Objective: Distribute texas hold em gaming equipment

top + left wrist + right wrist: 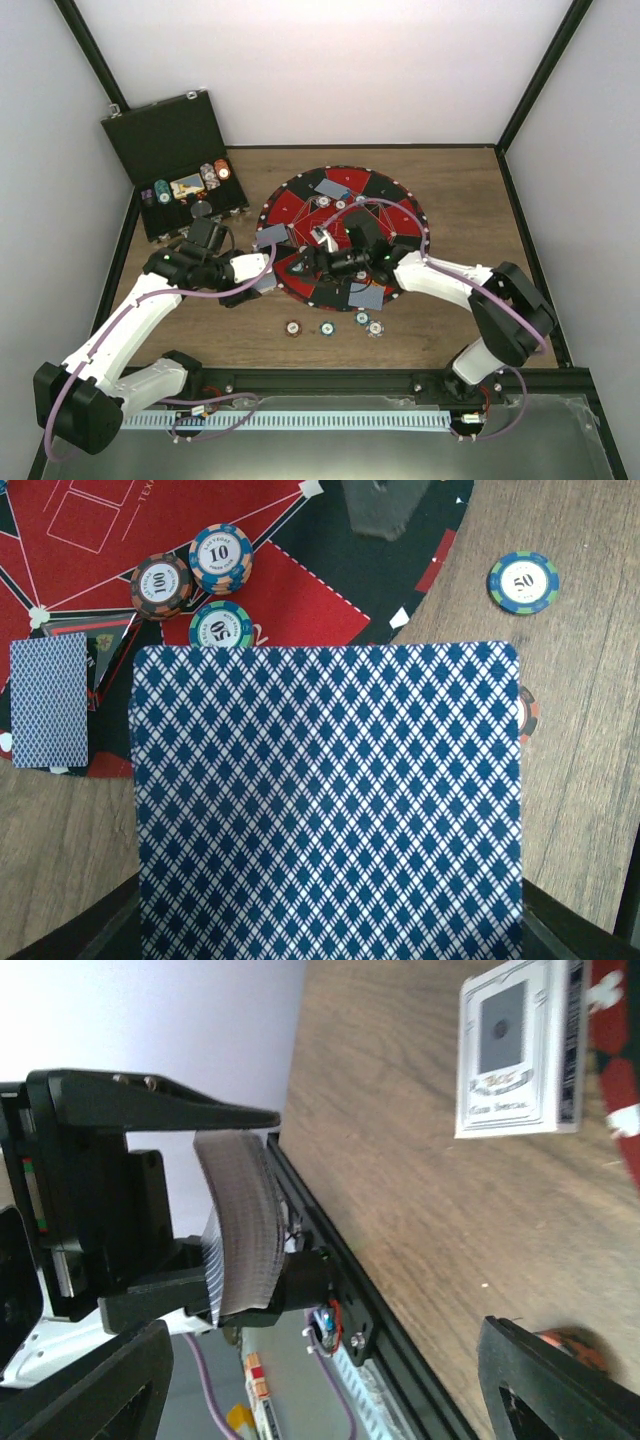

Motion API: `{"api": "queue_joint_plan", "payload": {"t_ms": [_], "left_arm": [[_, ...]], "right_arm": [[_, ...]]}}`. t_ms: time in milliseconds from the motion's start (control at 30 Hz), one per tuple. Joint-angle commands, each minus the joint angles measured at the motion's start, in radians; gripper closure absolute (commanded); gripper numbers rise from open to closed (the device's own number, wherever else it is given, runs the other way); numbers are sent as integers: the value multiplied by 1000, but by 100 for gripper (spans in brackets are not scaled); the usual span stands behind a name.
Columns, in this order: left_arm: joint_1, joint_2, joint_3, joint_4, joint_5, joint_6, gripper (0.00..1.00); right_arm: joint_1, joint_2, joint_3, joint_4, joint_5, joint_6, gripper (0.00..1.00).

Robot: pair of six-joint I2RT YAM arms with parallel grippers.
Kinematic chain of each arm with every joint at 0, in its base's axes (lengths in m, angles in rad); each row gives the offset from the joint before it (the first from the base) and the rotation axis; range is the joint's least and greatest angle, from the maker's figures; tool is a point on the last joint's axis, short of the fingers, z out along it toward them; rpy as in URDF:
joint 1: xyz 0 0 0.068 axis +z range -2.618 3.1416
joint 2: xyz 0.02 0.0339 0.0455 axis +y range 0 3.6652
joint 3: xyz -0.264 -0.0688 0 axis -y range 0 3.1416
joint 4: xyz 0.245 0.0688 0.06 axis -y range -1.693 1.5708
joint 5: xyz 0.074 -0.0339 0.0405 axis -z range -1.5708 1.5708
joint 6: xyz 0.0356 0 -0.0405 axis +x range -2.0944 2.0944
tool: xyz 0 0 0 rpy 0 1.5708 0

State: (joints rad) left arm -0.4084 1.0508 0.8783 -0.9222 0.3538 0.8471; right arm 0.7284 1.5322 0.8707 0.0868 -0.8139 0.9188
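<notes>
- The left end effector (258,272) is clamped on a deck of playing cards (330,800), blue diamond backs facing the left wrist camera. It holds the deck over the left edge of the round red-and-black mat (300,205).
- In the right wrist view, that deck shows edge-on and slightly bowed between the left arm's two black fingers.
- The right end effector (312,263) sits over the near part of the mat. Its fingers (90,1385) are spread wide apart and nothing is between them.
- Three poker chips lie together on the mat beyond the held deck. A brown "100" chip (160,585) touches a blue-and-orange "10" chip (220,558), and a teal "50" chip (220,628) sits just beside both.
- Another "50" chip (523,582) lies on the wooden bench (460,200), just off the mat's edge.
- From above, four chips (327,328) sit in a loose row on the bench just off the mat's near edge.
- A single blue-backed card (48,700) lies flat across the mat's rim, partly on the mat and partly on wood.
- More grey-blue card backs lie on the mat, one at its far side (330,187) and one at its near right (368,297).
- A white card box (520,1050) rests flat on the bench, just beside the mat's edge.
- The black hinged case (165,135) stands open, close beside the mat on its left, with chips in its tray.
</notes>
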Motion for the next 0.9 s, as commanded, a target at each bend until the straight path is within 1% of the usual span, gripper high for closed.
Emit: {"api": "queue_joint_plan", "payload": {"t_ms": [0,400,633,767,867], "left_arm": [[3,-1,13,3,28,7,84],[2,-10,4,7,33,9,84],[2,-21,4,3,34,10,84],[2,-25,8,-1,31,13,84],[2,-25,11,-5,30,15,84]], "right_arm": [[46,37,38,131,-69,62,15],[120,184,143,208,-97,105,19],[139,297,218,236,-120,126,22],[143,341,253,233,-134,121,26],[141,364,270,201,-142,92,28]]}}
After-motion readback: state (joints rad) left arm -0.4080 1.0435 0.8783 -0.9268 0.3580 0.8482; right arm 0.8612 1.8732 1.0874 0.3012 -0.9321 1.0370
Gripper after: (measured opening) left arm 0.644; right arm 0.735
